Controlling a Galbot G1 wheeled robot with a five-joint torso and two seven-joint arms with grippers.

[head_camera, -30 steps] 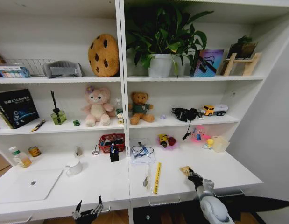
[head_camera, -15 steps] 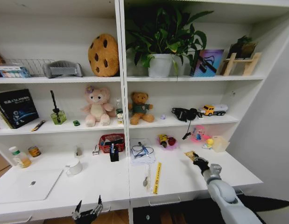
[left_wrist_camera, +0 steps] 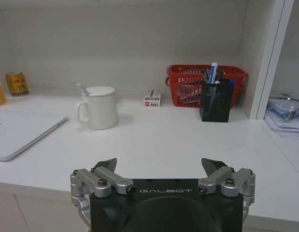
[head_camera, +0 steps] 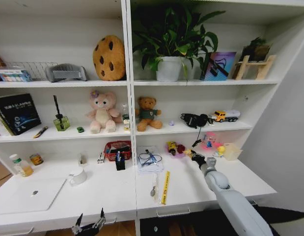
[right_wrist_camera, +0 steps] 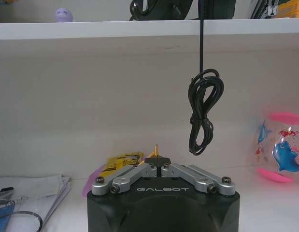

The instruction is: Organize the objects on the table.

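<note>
My right gripper [head_camera: 194, 155] hangs over the back of the white table [head_camera: 235, 178], shut on a small tan object [right_wrist_camera: 156, 149] whose tip pokes up between the closed fingertips [right_wrist_camera: 158, 162]. It is just right of a pink dish of small toys [head_camera: 175, 149]. In front of the table's front edge, my left gripper [head_camera: 89, 222] waits open [left_wrist_camera: 159, 165]. On the table lie a silver laptop [head_camera: 30, 194], a white mug [head_camera: 78, 176], a black pen holder [head_camera: 120, 161], a yellow ruler [head_camera: 165, 187] and a small can [head_camera: 36, 159].
A red basket [head_camera: 117, 149] and a stack of papers [head_camera: 150, 160] sit at the back. A black cable [right_wrist_camera: 202, 116] dangles from the shelf above, beside a pink fish toy [right_wrist_camera: 282, 150]. A shelf divider [head_camera: 131, 147] splits the table's back.
My right gripper has risen from near the table's front and moved back and left toward the pink dish, carrying the tan object. The left gripper has barely shifted.
</note>
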